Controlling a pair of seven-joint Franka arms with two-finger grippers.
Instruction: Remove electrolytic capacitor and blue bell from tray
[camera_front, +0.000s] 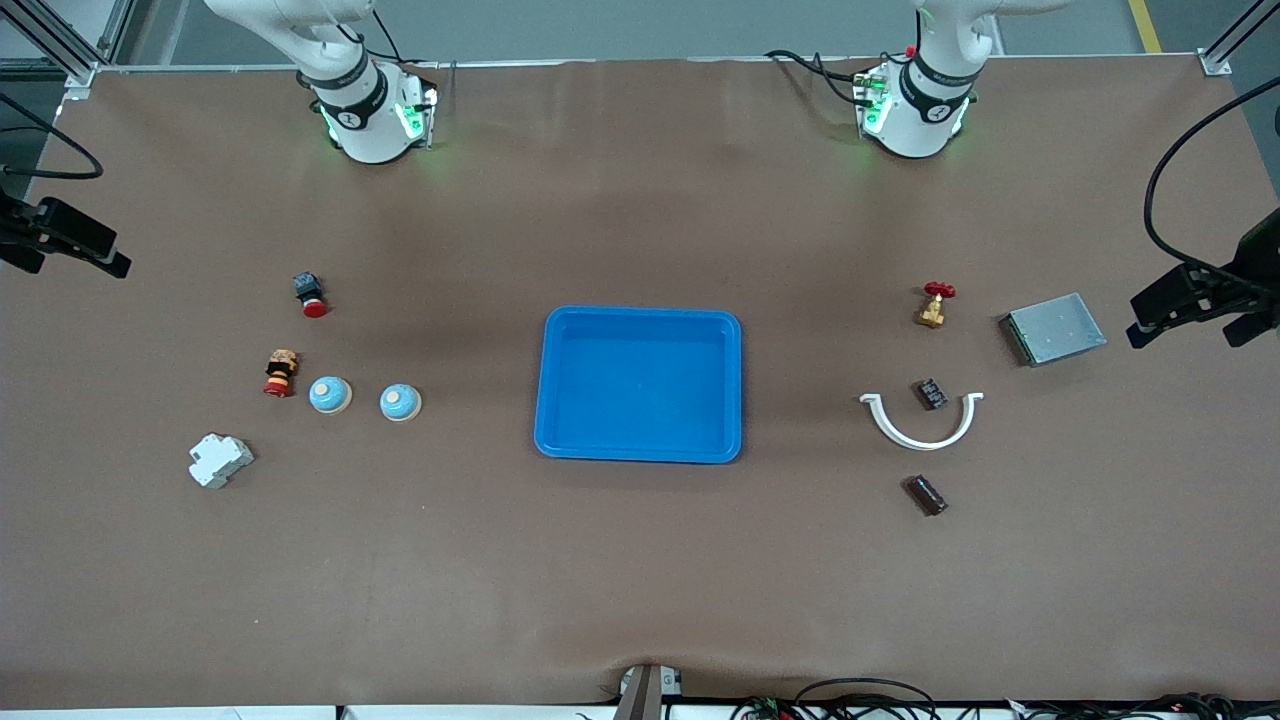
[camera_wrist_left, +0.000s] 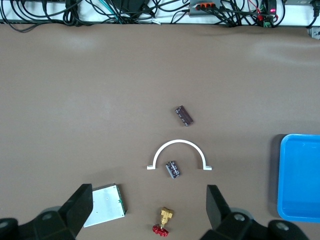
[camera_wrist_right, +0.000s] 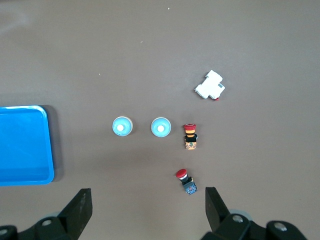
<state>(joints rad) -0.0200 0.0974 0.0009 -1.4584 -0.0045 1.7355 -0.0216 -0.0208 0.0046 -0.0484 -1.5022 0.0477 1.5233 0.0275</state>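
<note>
At table centre, blue tray (camera_front: 640, 384) holds nothing. Two bells (camera_front: 330, 394) at right arm's end, two capacitors (camera_front: 925, 494) at left arm's end. Left gripper (camera_wrist_left: 149, 206) and right gripper (camera_wrist_right: 148, 206) wide open, holding nothing, waiting above table. No readable writing.

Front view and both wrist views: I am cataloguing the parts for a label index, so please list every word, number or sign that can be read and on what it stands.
No text can be read in any view.
Arm bases: a small dark mark on each collar, too small to read.
Capacitors, white breaker, metal box, bells: any print too small to tell.
Blue tray: no marking visible.
</note>
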